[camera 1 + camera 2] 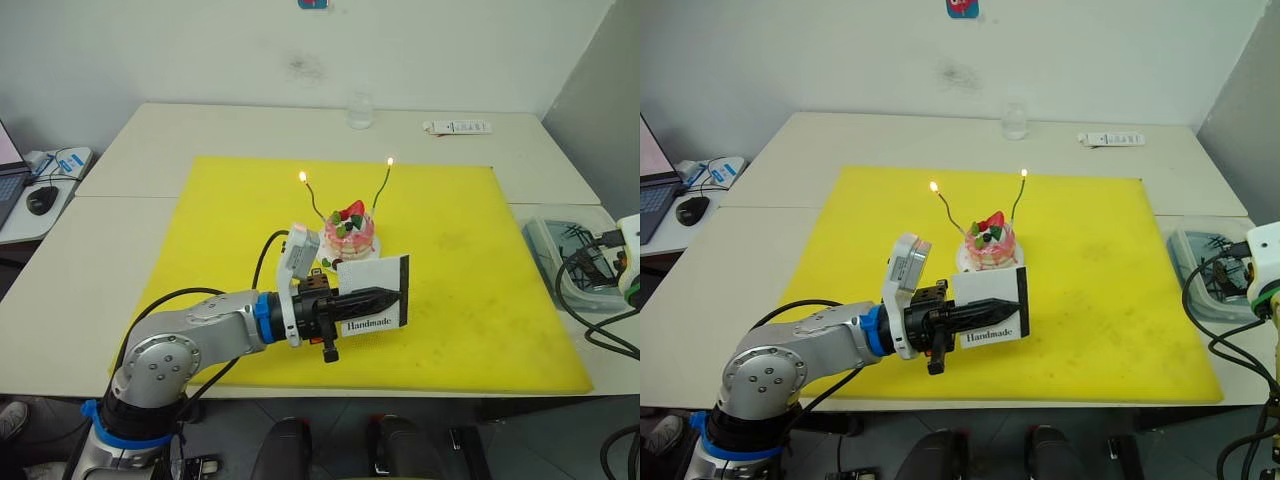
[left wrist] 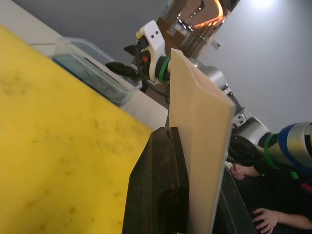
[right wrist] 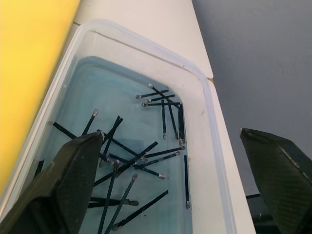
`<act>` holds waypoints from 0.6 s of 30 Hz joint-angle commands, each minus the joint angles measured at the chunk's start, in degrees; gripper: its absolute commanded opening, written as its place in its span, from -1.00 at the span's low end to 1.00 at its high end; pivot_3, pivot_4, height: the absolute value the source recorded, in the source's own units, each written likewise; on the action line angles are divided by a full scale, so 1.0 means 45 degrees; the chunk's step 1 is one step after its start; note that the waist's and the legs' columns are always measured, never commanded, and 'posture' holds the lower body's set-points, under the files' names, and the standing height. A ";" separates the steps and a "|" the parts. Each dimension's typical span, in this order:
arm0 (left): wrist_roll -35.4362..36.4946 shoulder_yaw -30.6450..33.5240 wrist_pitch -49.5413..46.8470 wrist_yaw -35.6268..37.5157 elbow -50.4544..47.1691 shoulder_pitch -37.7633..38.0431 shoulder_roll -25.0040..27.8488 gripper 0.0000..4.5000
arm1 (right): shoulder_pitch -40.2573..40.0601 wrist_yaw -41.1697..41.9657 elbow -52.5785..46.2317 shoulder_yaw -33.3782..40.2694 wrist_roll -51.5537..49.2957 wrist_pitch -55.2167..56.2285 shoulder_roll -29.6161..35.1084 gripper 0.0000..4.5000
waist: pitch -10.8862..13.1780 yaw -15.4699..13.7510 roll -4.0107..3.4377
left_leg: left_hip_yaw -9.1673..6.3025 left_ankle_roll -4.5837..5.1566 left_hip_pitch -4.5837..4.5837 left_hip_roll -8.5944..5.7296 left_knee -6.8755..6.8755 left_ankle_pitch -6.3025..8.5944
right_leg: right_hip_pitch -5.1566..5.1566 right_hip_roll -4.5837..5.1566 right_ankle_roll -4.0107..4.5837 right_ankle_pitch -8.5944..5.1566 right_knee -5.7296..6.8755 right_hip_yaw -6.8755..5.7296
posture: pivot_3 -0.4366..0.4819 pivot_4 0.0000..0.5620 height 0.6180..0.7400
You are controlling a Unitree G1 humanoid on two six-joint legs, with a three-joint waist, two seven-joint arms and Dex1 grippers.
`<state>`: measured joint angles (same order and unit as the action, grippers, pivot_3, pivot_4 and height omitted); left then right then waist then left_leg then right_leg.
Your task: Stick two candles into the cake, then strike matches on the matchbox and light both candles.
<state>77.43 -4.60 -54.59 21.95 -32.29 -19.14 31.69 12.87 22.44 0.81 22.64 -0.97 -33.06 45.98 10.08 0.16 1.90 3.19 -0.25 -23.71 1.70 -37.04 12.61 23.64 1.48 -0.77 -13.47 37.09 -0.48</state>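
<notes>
Yellow mat (image 1: 470,300) covers the table (image 1: 150,130), cake (image 1: 351,231) sits mid-mat with both candles (image 1: 312,196) burning. Left gripper (image 1: 385,297) is clamped on the matchbox (image 1: 378,292), held upright just before the cake and hiding its plate's front. Right gripper (image 3: 170,180) hangs spread wide over the clear tray (image 3: 204,97) of matches (image 3: 163,105) off the mat's right edge; glass (image 1: 360,110) and remote (image 1: 457,127) lie far back

Bright, even indoor light, soft shadows; the left wrist view looks slightly blurred up close.
</notes>
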 commanded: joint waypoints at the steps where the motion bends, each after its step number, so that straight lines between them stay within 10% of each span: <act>1: 0.0985 -0.0010 -0.0550 -0.0606 0.0323 0.0404 0.0047 -1.00 | 0.0548 0.0665 -0.1809 -0.0301 -0.0387 0.0452 0.0416 0.99 | -0.0007 0.0024 -0.0013 | 0.0003 0.0000 0.0005 0.0003 0.0001 0.0000 | 0.0000 -0.0005 0.0000 0.0000 0.0000 0.0000 | -0.05 -0.47 1.00; 18: 0.3761 -0.0422 -0.2601 -0.6714 0.5553 -0.0380 -0.1727 -1.00 | 0.0524 0.8450 -0.7369 -0.4610 -0.6522 -0.0562 0.0925 0.99 | -0.0001 -0.0100 0.0000 | -0.0054 0.0003 -0.0003 0.0002 -0.0017 0.0002 | -0.0025 0.0017 -0.0013 0.0002 -0.0007 -0.0035 | -0.05 -0.47 1.00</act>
<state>91.59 -6.64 -65.84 -5.69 -8.25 -20.14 24.67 13.74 59.57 -30.96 2.16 -28.70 -35.60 49.65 10.07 -0.29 1.90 2.94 -0.24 -23.72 1.71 -37.14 12.62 23.52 1.56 -0.82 -13.46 37.10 -0.65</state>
